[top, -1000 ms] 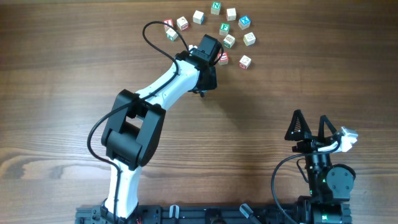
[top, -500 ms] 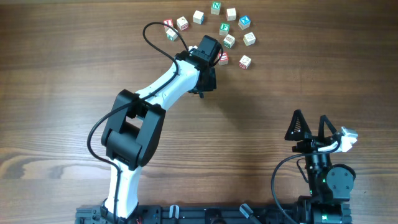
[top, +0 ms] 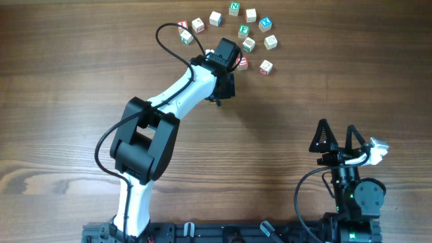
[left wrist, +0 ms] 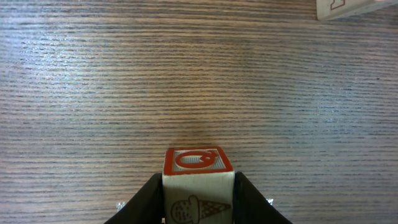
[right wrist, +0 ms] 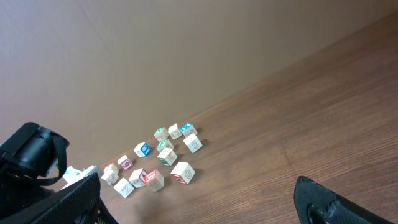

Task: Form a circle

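In the overhead view the white and black left arm (top: 172,101) reaches from the lower left of the frame up to the upper middle, where the left tool (top: 237,64) stands at the lower edge of a loose group of small pale wooden alphabet cubes (top: 250,44) on the brown wooden bench (top: 67,81). The left wrist view shows this tool closed on one pale wooden cube with a red letter Q on top (left wrist: 198,160) and an ice-cream drawing on its near face; the two dark fingers (left wrist: 144,199) press its left and right sides at the bottom middle of the frame. The other cubes lie in an open curve across the upper middle of the overhead frame, with small gaps between them, and they do not make a closed ring. At the lower right of the overhead frame the black right tool (top: 337,138) rests apart from the cubes, its jaws spread wide and holding nothing.
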Available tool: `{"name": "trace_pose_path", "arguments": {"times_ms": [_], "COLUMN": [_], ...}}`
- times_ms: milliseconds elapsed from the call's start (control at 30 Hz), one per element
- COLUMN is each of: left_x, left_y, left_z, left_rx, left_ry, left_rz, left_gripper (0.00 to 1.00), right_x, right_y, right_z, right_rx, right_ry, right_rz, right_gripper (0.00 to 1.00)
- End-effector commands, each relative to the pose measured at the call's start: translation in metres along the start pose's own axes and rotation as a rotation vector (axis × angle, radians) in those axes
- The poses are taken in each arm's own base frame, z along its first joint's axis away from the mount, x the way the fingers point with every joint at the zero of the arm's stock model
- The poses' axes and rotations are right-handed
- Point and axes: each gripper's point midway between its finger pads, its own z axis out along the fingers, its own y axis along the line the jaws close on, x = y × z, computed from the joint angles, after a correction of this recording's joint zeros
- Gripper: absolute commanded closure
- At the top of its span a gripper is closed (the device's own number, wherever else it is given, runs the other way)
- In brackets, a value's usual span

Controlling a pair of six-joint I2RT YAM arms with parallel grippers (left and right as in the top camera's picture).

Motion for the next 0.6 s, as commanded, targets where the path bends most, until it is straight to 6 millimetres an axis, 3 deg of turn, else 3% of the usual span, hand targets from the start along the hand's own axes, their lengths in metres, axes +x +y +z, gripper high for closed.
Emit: {"name": "trace_pose_path", "arguments": {"times_ms": [0,567], "left_x": [-0.0007,0.0021], "left_y": [0.0003,-0.0048], "left_z": [-0.0048,-0.0050], "left_rx": [0.011,0.041], "left_ry": [-0.004,0.012], "left_rz": [0.028,0.075], "left_gripper": [0.70,0.67], "right_x": [0.0003,0.0004], "right_y": [0.0018,0.0018], "right_z": [0.0000,0.0000], "right_rx": [-0.009,-0.009], "right_ry": [0.001,0.001], "right_rz": [-0.018,-0.018], "right_gripper": [0.00,0.00]}}
